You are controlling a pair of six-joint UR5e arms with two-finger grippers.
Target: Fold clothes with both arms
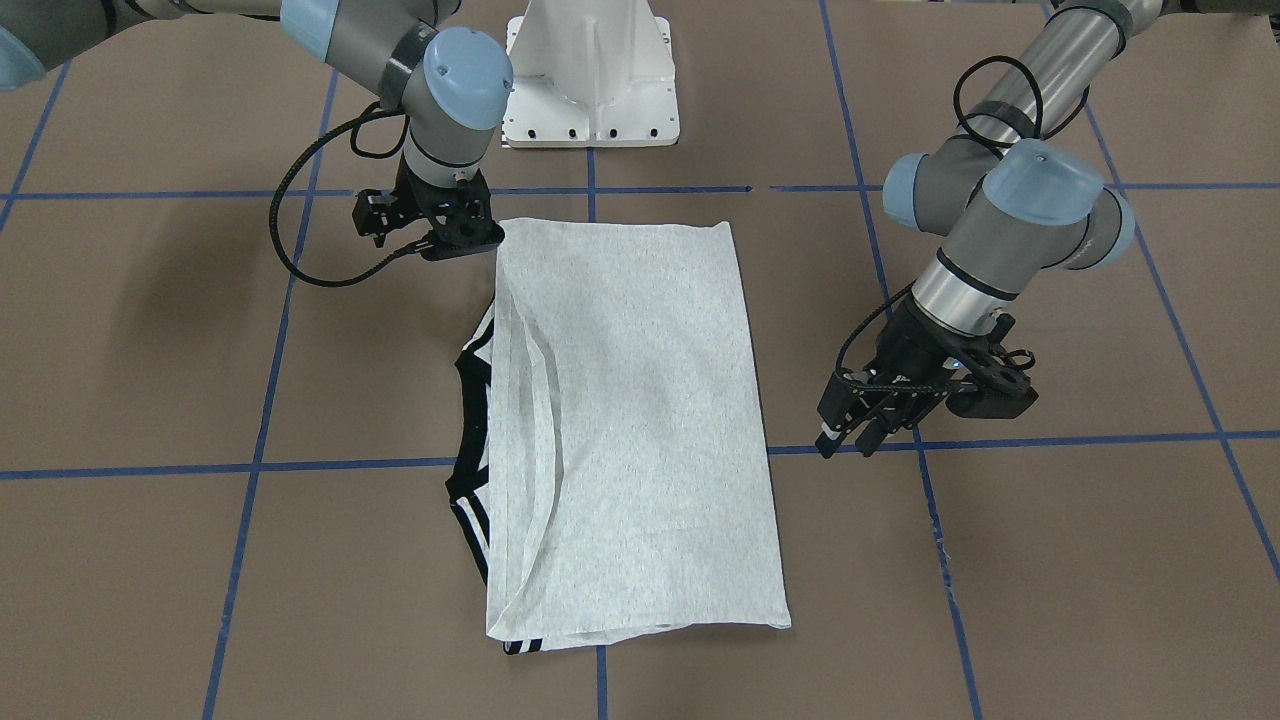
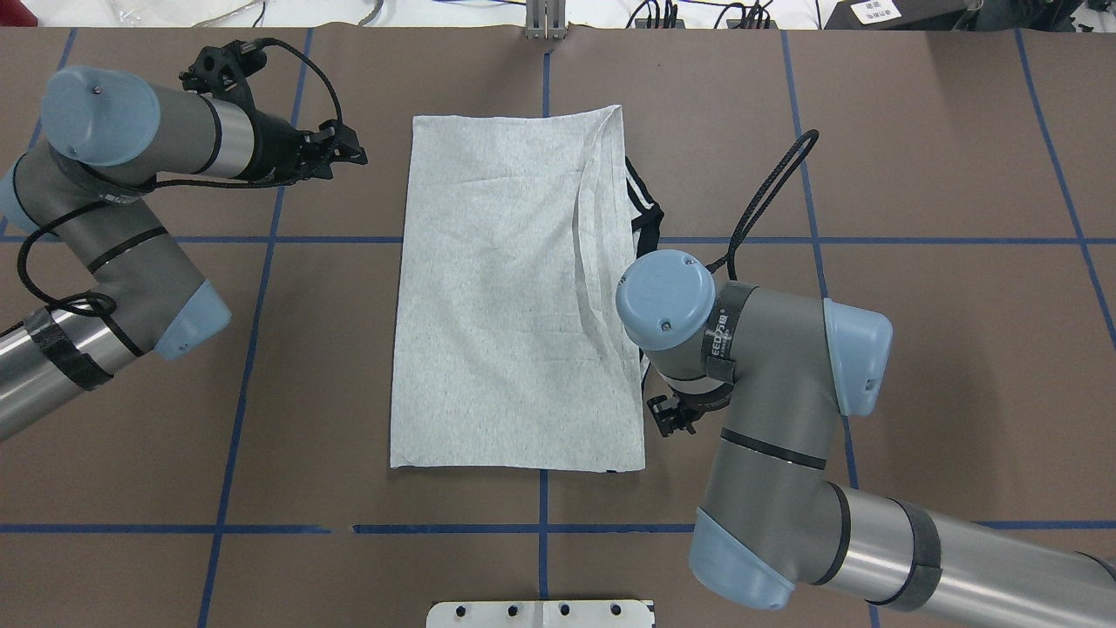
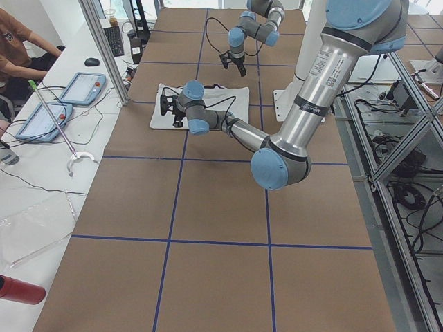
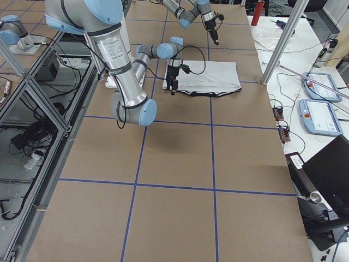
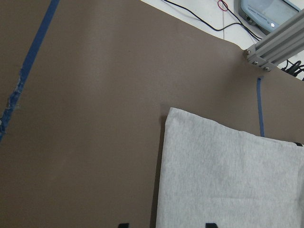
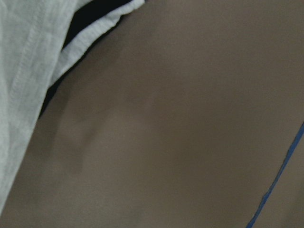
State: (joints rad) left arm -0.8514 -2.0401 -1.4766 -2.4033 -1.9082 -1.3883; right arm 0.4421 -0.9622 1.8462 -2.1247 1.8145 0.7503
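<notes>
The grey T-shirt [image 1: 630,420] lies flat on the brown table, folded lengthwise into a long rectangle with its plain side up. Black collar trim and stripes [image 1: 470,400] stick out along the edge on the robot's right; the print is hidden. It also shows in the overhead view [image 2: 514,296]. My left gripper [image 1: 848,445] hovers open and empty beside the shirt's far left side [image 2: 353,155]; its fingertips [image 5: 209,224] stand apart over the bare table. My right gripper [image 1: 462,235] is low by the shirt's near right corner [image 2: 667,417]; its jaws stand open, though I cannot tell how wide.
The white pedestal block [image 1: 590,75] stands at the robot's edge of the table. Blue tape lines [image 1: 250,465] grid the brown surface. A metal post [image 5: 278,35] and the operators' desk with control tablets [image 3: 79,86] lie beyond the far edge.
</notes>
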